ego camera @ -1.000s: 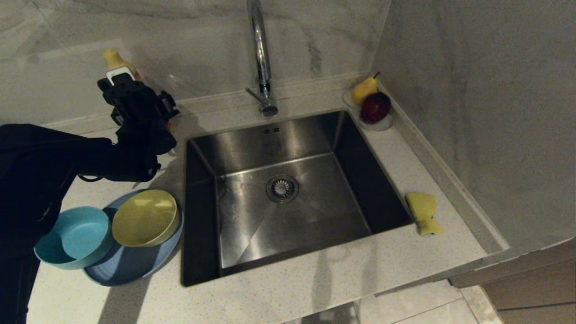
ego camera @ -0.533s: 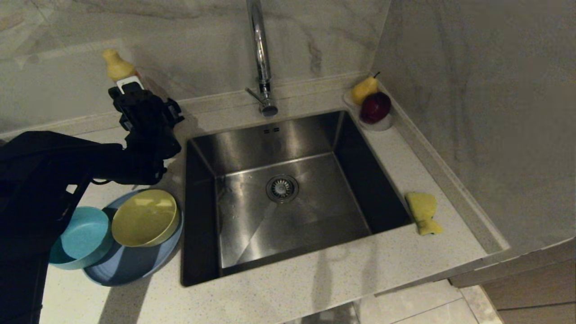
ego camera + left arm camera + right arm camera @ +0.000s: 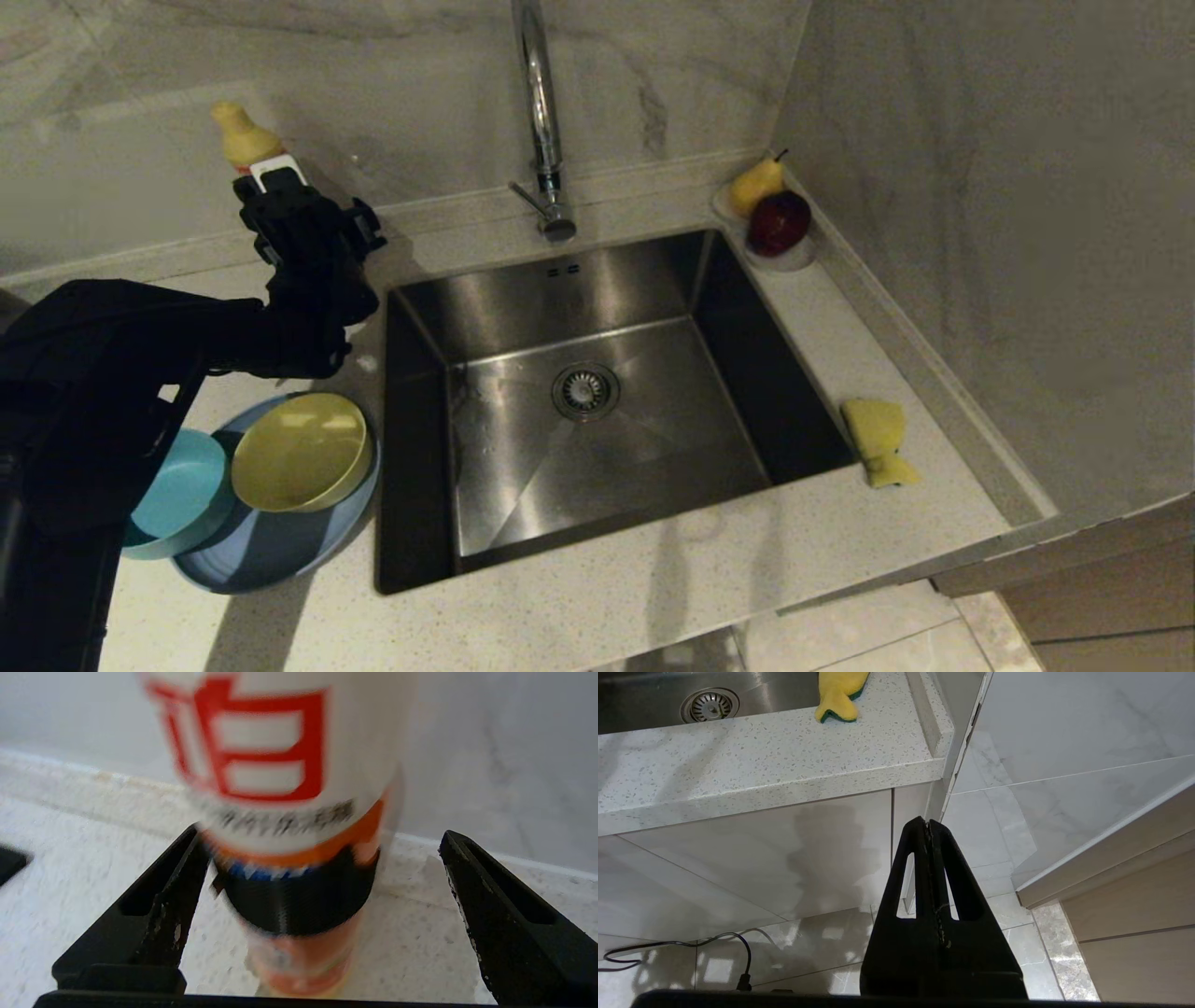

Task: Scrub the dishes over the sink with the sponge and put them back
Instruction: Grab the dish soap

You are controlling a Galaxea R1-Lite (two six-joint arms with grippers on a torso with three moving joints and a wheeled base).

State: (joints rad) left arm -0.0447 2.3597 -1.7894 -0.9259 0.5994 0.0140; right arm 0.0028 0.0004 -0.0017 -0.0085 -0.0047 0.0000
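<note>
Right now your left hand (image 3: 322, 914) is spread wide around the detergent bottle (image 3: 289, 826) on the table (image 3: 653, 579), without gripping; your right hand (image 3: 930, 828) hangs clenched, empty, below the table edge.

We see a detergent bottle (image 3: 285, 812) standing between the claw's spread fingers (red print on white), and a pear (image 3: 754, 184) and red apple (image 3: 779, 222) far off it.
</note>
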